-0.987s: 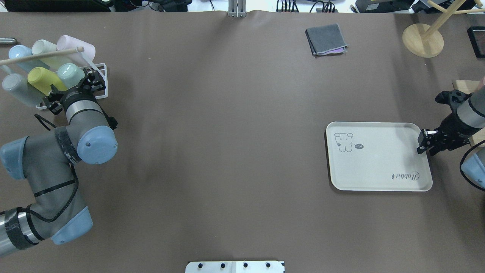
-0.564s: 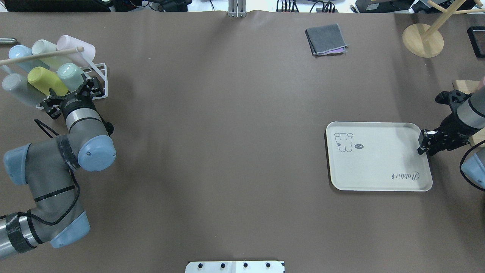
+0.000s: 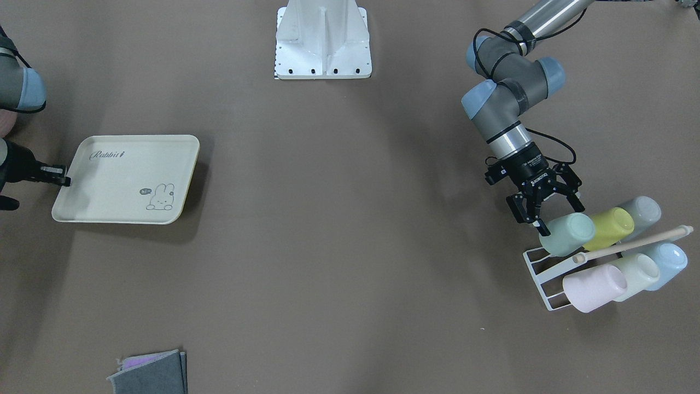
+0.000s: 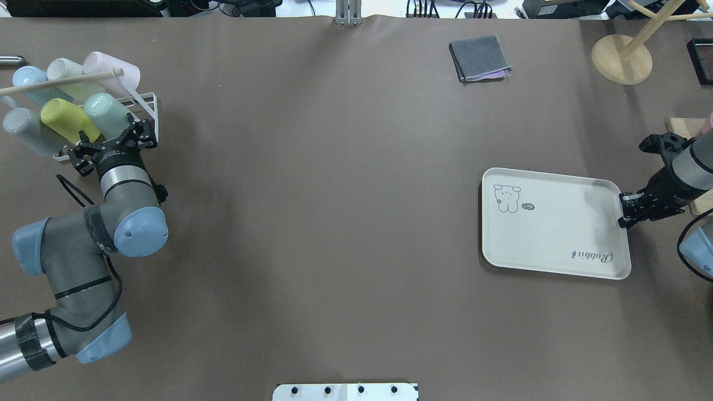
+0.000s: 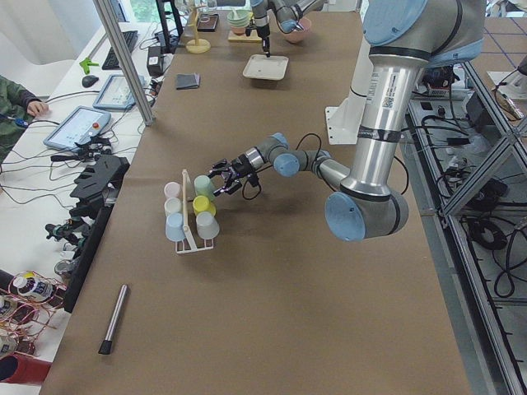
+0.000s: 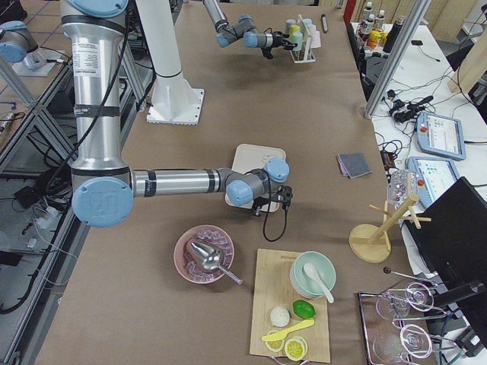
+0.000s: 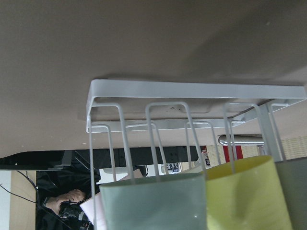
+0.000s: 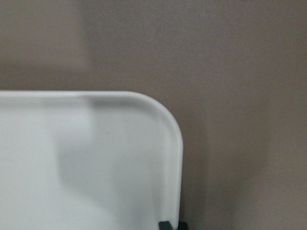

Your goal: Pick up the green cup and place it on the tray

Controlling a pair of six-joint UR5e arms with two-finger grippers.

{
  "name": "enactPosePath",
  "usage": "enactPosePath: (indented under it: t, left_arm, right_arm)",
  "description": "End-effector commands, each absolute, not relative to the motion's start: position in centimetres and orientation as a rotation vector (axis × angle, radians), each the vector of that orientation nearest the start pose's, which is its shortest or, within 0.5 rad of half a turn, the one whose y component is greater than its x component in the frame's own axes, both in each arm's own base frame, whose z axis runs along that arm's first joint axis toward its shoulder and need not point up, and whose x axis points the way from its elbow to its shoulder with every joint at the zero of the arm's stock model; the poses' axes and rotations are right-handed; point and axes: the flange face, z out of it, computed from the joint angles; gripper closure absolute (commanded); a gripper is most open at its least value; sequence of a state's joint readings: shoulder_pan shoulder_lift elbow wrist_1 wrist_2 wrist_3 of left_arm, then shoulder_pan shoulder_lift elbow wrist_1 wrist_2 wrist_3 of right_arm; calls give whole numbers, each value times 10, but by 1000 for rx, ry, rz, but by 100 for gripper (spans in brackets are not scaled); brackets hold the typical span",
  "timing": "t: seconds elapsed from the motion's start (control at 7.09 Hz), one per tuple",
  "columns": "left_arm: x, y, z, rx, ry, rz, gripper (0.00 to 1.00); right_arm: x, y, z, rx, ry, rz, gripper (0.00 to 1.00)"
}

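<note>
Left end effector point(image 4: 113, 135) released, fingers spread wide and empty, flanking the near end of the green cup point(image 4: 103, 109). The cup sits tilted on the wire rack point(image 4: 149, 106) just ahead, with the yellow-green cup point(image 4: 64, 118) just beside it on the end effector's left.

Risk: closing could snag that neighbour or a rack wire, dragging the rack across the bench.

Right end effector point(image 4: 623, 214) looks clenched on the tray point(image 4: 557, 223) rim. The thin pinch could slip.
</note>
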State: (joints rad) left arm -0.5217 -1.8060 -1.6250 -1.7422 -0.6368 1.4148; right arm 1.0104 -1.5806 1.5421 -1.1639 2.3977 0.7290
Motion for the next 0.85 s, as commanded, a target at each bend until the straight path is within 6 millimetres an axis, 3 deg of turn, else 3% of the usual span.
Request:
enactPosePath:
  t: [0.0, 0.28, 0.42, 0.56, 0.7]
  left_arm:
    - [406, -484, 470, 310, -1236, 1983, 1]
    - [407, -490, 486, 363, -1250, 1946, 1]
    - [409, -491, 492, 375, -1271, 1965, 1]
    - [410, -492, 498, 382, -1278, 1970, 1]
    - [411, -493, 504, 371, -1292, 1961, 1]
  right_arm:
    - [-221, -461, 590, -176, -933, -38, 100]
    - [-223, -460, 535, -112, -988, -83, 100]
    - [-230, -466, 490, -81, -1010, -106, 100]
    - [-246, -488, 430, -84, -1035, -104, 100]
    - [-286, -506, 368, -110, -1056, -90, 100]
